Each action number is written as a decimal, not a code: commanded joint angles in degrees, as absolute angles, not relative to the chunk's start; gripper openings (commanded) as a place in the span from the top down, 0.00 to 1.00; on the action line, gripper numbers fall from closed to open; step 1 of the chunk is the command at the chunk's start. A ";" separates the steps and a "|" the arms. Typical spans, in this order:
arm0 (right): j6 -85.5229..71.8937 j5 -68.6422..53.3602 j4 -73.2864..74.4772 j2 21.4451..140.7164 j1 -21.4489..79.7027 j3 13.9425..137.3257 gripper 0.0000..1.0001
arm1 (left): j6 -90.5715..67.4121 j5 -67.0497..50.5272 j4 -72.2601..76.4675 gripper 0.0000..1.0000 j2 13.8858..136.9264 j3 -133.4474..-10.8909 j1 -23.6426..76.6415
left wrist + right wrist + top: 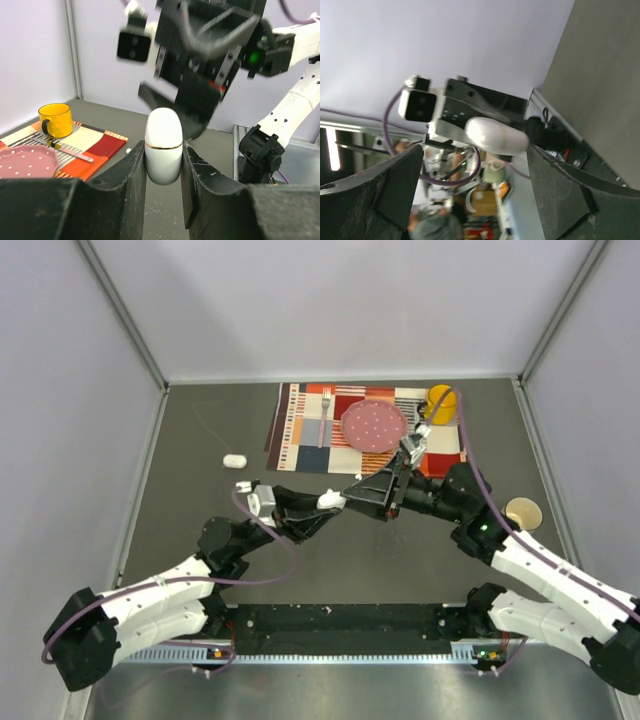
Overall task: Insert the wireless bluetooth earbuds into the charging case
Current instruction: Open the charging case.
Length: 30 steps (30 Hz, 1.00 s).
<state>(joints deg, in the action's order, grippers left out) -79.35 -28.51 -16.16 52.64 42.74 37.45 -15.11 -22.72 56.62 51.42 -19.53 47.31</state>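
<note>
Seemingly, a tiny white earbud [128,150] lies on the surface [125,127] at about one o'clock of the charging case [163,135], which the left pincer [163,167] clamps aloft, lid shut. Close by, the right pincer [475,155] stands spread apart; a careless pry could twist the case loose.

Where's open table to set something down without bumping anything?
Bare table lies left of the placemat, beyond the small white piece; more between the left arm and right arm. Crowded: the placemat with fork, plate, mug, and the centre around the held white case.
</note>
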 commanded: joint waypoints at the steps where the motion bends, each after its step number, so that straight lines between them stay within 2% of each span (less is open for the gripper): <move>1: -60.74 -23.47 -0.88 47.64 43.51 45.35 0.16 | -14.24 -19.52 67.48 1.00 48.43 -14.43 47.37; 12: -46.41 -19.16 15.03 48.87 44.47 50.80 0.13 | -13.36 -20.65 75.41 1.00 49.57 -11.34 47.29; 20: -44.91 -20.03 15.30 51.59 45.00 53.00 0.12 | -14.77 -22.85 75.15 1.00 51.50 -12.57 47.29; 30: -50.01 -25.05 7.03 55.19 45.88 50.36 0.12 | -16.26 -24.87 74.44 1.00 53.35 -14.32 47.29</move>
<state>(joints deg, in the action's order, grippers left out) -48.66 -23.24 12.12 54.46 44.45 49.91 -14.57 -23.11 70.81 52.62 -11.57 47.31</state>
